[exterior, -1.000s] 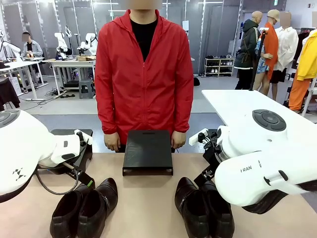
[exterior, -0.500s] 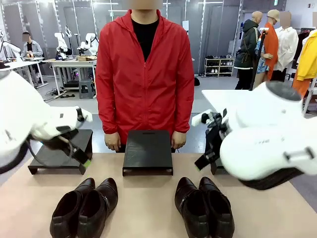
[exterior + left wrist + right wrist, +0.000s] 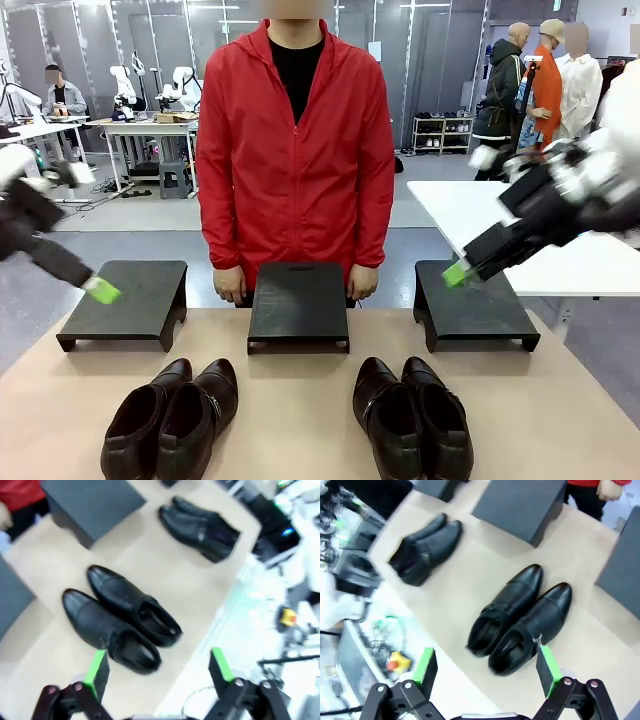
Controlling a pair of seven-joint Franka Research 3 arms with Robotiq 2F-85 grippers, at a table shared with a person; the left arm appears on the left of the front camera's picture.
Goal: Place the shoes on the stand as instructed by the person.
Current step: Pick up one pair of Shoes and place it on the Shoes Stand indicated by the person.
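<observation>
Shoes (image 3: 520,620) in two glossy black pairs stand on the tabletop (image 3: 300,420), and none has reached a stand yet. Reading the front view as a clock face, the left pair (image 3: 170,420) sits at 7 o'clock and the right pair (image 3: 412,415) at 5 o'clock, toes pointing toward 12, each pair with its two shoes side by side and touching.

Three black stands lie beyond them: the left stand (image 3: 125,300) at about 9 o'clock, the middle stand (image 3: 298,298) near the centre, and the right stand (image 3: 470,305) at about 3 o'clock. All three tops are bare.

The person (image 3: 293,150) stands at 12 o'clock behind the middle stand, hands (image 3: 228,287) resting at the far edge on either side of it. No pointing gesture can be made out.

The left pincer (image 3: 159,666) hangs above the left pair with its green pads spread wide and nothing between them. The right pincer (image 3: 486,667) hangs above the right pair, likewise spread and empty.

By this evidence the task has barely begun. Left to do, I judge: learn which stand the person wants, then grasp, carry and set down each pair.
</observation>
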